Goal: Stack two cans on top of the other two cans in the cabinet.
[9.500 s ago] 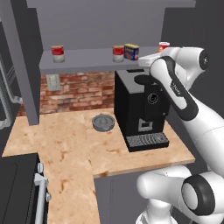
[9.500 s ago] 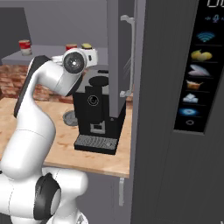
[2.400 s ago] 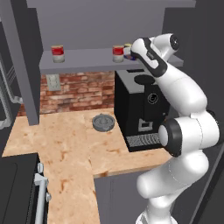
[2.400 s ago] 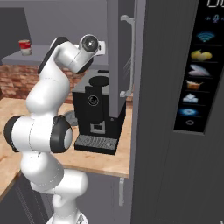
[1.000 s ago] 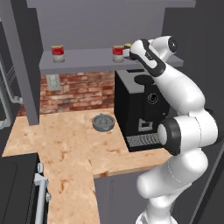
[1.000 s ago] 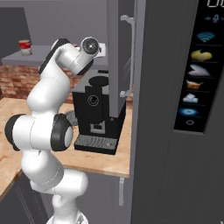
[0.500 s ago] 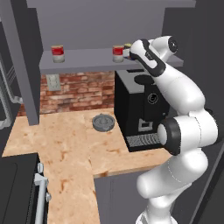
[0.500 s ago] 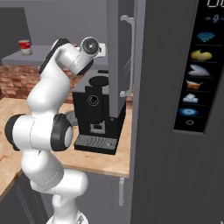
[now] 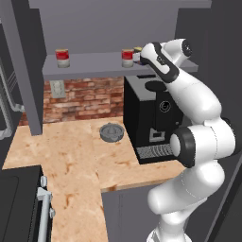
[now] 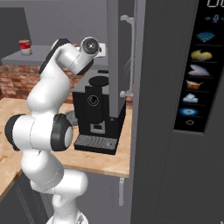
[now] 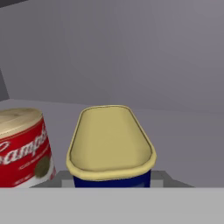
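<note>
Hand view: we see the blue can at 6 o'clock, close before the camera, clamped between our gripper's fingers, a red can just beside it at 9 o'clock, both on the cabinet shelf.

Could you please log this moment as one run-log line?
phase: grasp | gripper: shut on blue can | red can: beside it | cabinet shelf: nothing stacked yet

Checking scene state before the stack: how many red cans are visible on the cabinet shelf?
2. One red can stands at the shelf's left end; another red can sits just left of the gripper, beside the blue can. More may be hidden behind the arm.
</note>
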Motion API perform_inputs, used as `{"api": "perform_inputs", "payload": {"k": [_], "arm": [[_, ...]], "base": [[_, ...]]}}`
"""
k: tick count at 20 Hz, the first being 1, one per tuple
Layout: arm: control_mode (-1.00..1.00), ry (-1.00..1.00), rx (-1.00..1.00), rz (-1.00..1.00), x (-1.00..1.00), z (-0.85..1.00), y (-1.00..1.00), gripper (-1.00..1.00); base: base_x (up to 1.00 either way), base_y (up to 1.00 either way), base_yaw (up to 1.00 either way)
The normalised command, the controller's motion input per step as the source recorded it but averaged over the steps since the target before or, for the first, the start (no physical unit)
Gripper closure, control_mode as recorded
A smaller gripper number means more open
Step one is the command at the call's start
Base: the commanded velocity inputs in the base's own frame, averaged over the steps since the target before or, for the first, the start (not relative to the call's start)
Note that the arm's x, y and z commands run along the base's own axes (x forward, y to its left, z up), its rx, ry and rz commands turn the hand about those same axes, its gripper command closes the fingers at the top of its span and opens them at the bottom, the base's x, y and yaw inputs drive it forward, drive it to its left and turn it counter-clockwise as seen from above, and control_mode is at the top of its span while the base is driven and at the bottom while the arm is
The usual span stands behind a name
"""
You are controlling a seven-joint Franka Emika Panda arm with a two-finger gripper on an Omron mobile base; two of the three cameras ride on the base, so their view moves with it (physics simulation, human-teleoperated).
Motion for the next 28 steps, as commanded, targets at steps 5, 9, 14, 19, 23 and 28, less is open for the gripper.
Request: {"api": "perform_inputs", "payload": {"k": [5, 9, 14, 19, 23, 28], "arm": [[-1.0, 0.0, 0.0, 0.0, 0.0, 0.0, 0.0, 1.0], [-1.0, 0.0, 0.0, 0.0, 0.0, 0.0, 0.0, 1.0], [-1.0, 0.0, 0.0, 0.0, -0.08, 0.0, 0.0, 1.0], [-1.0, 0.0, 0.0, -0.01, -0.35, 0.19, 0.0, 1.0], [-1.0, 0.0, 0.0, -0.05, -0.43, 0.33, -0.03, 1.0], [-1.0, 0.0, 0.0, -0.09, -0.45, 0.33, 0.0, 1.0]], "base": [[0.0, 0.0, 0.0], [0.0, 0.0, 0.0], [0.0, 0.0, 0.0], [0.0, 0.0, 0.0], [0.0, 0.0, 0.0], [0.0, 0.0, 0.0]]}}
